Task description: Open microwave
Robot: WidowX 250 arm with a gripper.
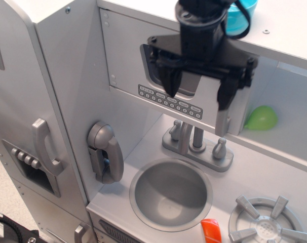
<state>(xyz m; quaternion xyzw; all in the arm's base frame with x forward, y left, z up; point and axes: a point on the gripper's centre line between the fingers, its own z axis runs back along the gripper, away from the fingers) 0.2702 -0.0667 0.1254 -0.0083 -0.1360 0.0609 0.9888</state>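
Note:
The microwave [128,66] is a grey box compartment at the top of the toy kitchen, its flat door closed. The door has a dark window, mostly hidden behind my gripper, a strip of small buttons [169,102] and a vertical silver bar handle [223,121] at its right edge, only its lower part showing. My black gripper [199,88] hangs in front of the door, open and empty. Its left finger is over the window and its right finger [225,93] is just in front of the handle.
A blue bowl [242,12] sits on top of the unit. A green object [261,117] lies in the open shelf to the right. Below are a faucet [196,144], round sink [169,193], toy phone [105,152], burner [267,225] and fridge door handle [44,147].

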